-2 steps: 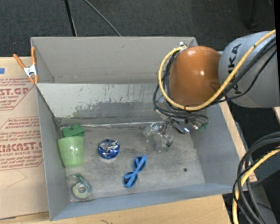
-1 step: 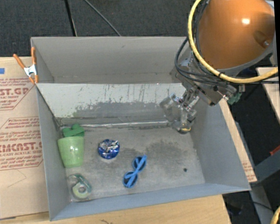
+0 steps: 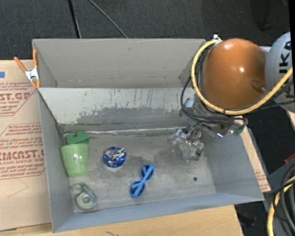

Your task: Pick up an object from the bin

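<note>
Claw [image 3: 190, 146]: below orange cover [image 3: 232, 73], its state was unreadable.
Bin [image 3: 111, 100]: held green cup [image 3: 75, 155], blue-white ball [image 3: 114, 157], blue loop [image 3: 142, 181], greenish roll [image 3: 84, 197].

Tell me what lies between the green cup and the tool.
In the camera view, a small blue round thing sits between green cup and tool.

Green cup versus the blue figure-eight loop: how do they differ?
The green cup is pale green with a darker lid; the blue loop is bright blue. The cup is bulky and rounded; the loop is thin and flat. The cup lies by the left wall; the loop nearer the middle. Both rest on the bin floor, apart from the tool.
</note>
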Controlling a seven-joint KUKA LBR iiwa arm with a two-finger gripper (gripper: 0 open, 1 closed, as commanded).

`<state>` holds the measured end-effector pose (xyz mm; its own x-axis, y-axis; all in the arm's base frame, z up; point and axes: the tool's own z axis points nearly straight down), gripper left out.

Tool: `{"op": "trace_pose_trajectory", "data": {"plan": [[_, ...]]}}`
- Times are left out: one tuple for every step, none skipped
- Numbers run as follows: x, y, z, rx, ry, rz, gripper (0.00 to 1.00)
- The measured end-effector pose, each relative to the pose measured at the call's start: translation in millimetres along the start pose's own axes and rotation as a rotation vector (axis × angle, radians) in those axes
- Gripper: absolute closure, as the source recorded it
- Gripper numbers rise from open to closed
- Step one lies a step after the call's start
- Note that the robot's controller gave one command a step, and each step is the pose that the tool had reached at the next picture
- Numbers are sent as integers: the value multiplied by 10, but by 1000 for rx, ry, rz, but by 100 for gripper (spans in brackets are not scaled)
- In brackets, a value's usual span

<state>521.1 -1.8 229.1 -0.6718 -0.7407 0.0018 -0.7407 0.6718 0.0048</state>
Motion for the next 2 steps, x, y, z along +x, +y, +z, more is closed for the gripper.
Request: {"op": "trace_pose_trajectory", "data": {"plan": [[-107,463,838,-1,0,520,100],[-107,444,820,4,-3,520,0]]}}
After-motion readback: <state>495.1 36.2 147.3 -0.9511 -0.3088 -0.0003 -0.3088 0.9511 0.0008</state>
